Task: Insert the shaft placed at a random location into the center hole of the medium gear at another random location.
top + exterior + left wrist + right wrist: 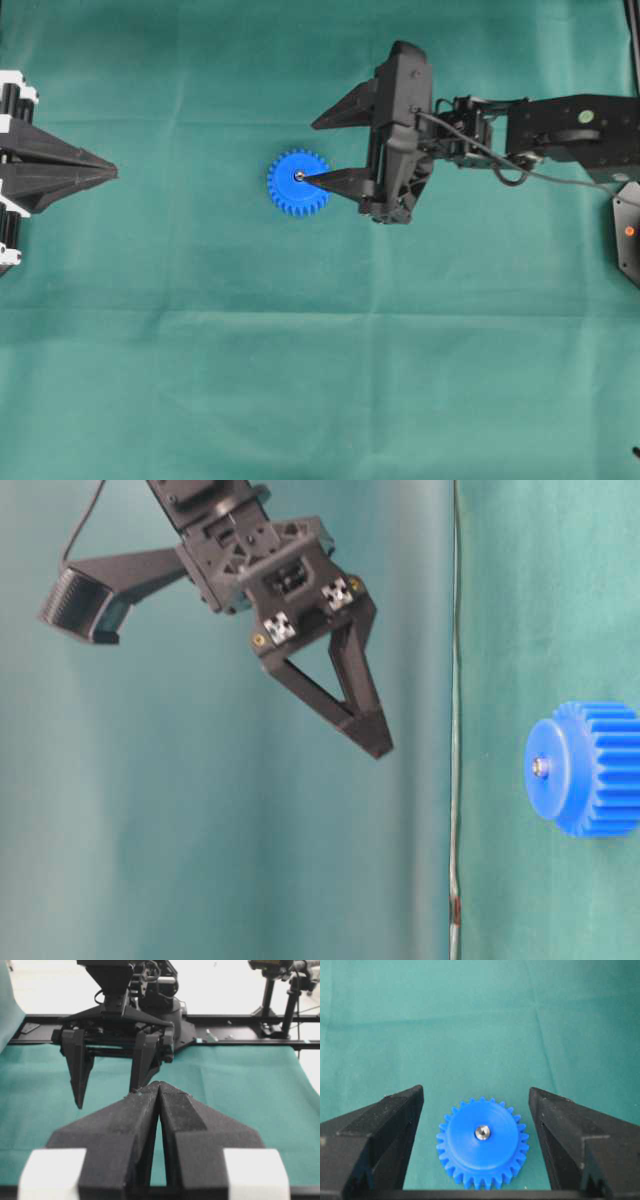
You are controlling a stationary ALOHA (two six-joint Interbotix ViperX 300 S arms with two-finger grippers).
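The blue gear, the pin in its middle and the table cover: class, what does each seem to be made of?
The gear looks like moulded plastic: even bright blue, a soft sheen, crisp teeth. The pin looks like polished metal: silvery, with a bright glint on its round end. The table cover looks like matte green cloth, perhaps felt: dull, with faint fold lines.

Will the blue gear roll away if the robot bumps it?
Probably not: the blue gear lies flat on the green cloth, so it would likely slide. It looks like stiff plastic. The shaft sits in its middle and might wobble.
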